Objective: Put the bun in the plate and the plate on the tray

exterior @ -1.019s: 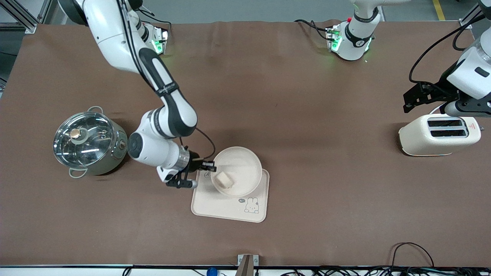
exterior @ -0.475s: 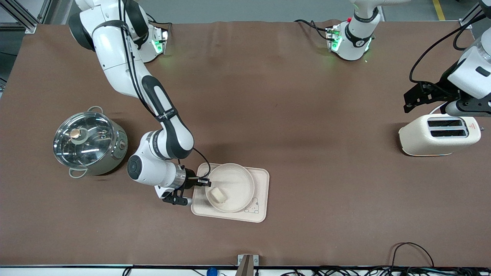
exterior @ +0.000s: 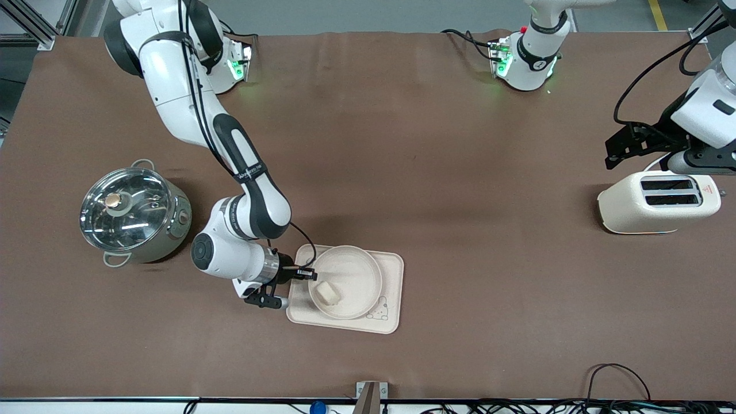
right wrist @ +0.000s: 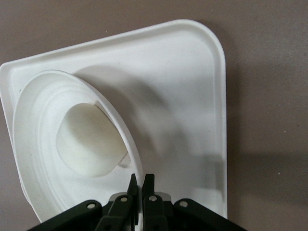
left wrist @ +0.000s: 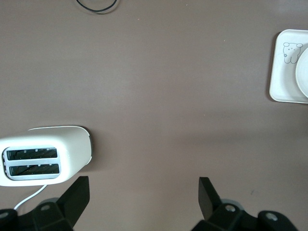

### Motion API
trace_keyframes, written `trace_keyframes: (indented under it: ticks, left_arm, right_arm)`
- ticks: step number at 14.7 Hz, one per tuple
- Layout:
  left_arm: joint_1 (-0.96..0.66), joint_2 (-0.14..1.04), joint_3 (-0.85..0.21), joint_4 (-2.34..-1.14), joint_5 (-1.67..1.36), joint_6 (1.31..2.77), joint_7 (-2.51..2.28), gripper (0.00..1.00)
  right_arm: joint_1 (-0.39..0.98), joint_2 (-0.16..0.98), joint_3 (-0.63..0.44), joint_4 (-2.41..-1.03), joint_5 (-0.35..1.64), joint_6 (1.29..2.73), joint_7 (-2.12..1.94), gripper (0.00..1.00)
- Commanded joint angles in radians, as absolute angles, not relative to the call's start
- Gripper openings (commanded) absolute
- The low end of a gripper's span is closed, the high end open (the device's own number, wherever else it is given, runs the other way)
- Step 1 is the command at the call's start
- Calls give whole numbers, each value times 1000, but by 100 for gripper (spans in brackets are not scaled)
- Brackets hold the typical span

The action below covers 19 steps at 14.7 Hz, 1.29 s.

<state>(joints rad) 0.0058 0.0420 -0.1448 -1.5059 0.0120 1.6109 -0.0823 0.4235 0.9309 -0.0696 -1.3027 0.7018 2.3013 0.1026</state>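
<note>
Right, brown table cover [exterior: 448, 172]: right gripper [exterior: 309, 274] pinches the plate [exterior: 353, 270] rim, bun [exterior: 328, 292] inside, plate on the tray [exterior: 394, 270]; left gripper [left wrist: 144, 192] waits spread above the toaster [exterior: 658, 202]

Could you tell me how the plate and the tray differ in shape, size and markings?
The plate is round with a raised rim; the tray is rectangular with rounded corners. The plate is smaller and rests on the larger tray. The plate is plain and holds the bun; the tray carries a rabbit drawing. Both are cream.
</note>
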Motion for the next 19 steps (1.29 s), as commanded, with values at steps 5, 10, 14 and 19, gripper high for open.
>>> trace_keyframes:
  ticks: [5,10,14,19]
  left_arm:
    - [8,48,-144,-1482,9,1592,-81,100]
    - [9,48,-144,-1483,0,1591,-63,100]
    - [9,44,-144,-1488,-20,1592,-61,100]
    - [11,46,-144,-1485,-12,1592,-55,100]
  right_arm:
    - [413,937,-60,-1289,689,2309,132,35]
    - [391,901,-58,-1287,695,2306,129,75]
    - [380,797,-66,-1357,683,2190,129,100]
    - [439,610,-254,-1361,470,1805,127,100]
